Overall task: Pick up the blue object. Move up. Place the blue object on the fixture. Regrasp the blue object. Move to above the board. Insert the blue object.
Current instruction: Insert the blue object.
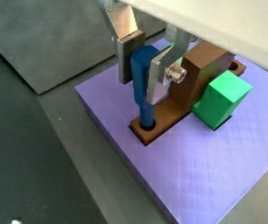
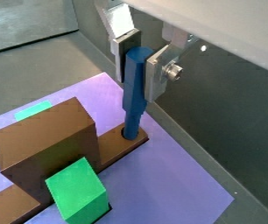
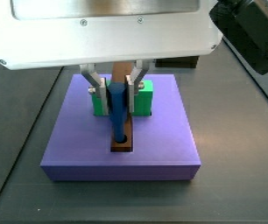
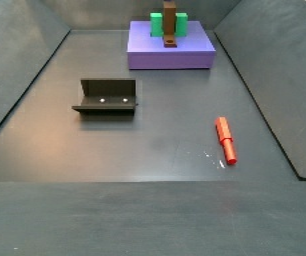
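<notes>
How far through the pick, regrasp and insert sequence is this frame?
Late stage. The fixture sits empty, so the regrasp looks done. The gripper stands over the board, fingers flanking the upright blue object, whose lower end sits in the brown bar's hole. Left: push the blue object down into the hole, release and retreat.

Most of the dark floor (image 4: 142,140) lay open: the whole lower half of the frame was bare, with only the fixture (image 4: 106,98) at centre left and a red peg (image 4: 227,140) at right, well apart, leaving a wide lane between them. The board (image 4: 171,51) at top centre was crowded. There the gripper (image 1: 148,63) stood over the brown bar (image 3: 123,131), its fingers either side of the upright blue object (image 2: 136,92), and the green block (image 1: 222,99) rose just beside them.
</notes>
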Robot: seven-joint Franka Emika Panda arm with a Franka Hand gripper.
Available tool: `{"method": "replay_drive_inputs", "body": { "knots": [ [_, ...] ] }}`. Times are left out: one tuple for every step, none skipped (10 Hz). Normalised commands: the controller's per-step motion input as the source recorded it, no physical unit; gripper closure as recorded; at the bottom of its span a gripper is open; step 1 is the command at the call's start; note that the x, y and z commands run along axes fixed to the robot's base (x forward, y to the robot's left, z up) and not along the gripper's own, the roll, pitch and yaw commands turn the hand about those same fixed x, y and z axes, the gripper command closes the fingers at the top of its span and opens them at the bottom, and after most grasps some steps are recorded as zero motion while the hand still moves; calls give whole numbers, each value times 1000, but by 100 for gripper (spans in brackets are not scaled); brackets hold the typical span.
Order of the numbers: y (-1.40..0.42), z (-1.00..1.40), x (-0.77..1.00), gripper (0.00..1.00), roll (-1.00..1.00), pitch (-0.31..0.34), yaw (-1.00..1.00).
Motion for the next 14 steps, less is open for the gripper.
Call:
{"method": "replay_drive_inputs", "body": {
  "knots": [
    [0, -234, 117, 100, -50, 59, 0],
    [0, -217, 331, 100, -53, 104, 0],
    [0, -251, 220, 100, -67, 91, 0],
    [0, -231, 154, 100, -71, 94, 0],
    [14, -234, 6, 100, -81, 67, 0],
    [46, -269, 0, 100, -77, 56, 0],
    [123, -360, -11, 100, -89, 60, 0],
    [111, -463, -49, 100, -67, 39, 0],
    [11, -540, 0, 100, -89, 33, 0],
    [0, -551, 0, 100, -83, 11, 0],
    [-111, -366, 89, 100, -83, 54, 0],
    [-186, -260, 100, 100, -113, 79, 17],
    [-77, -269, 134, 100, -151, 93, 0],
    [60, -374, 274, 100, -110, 100, 0]
  ]
}}
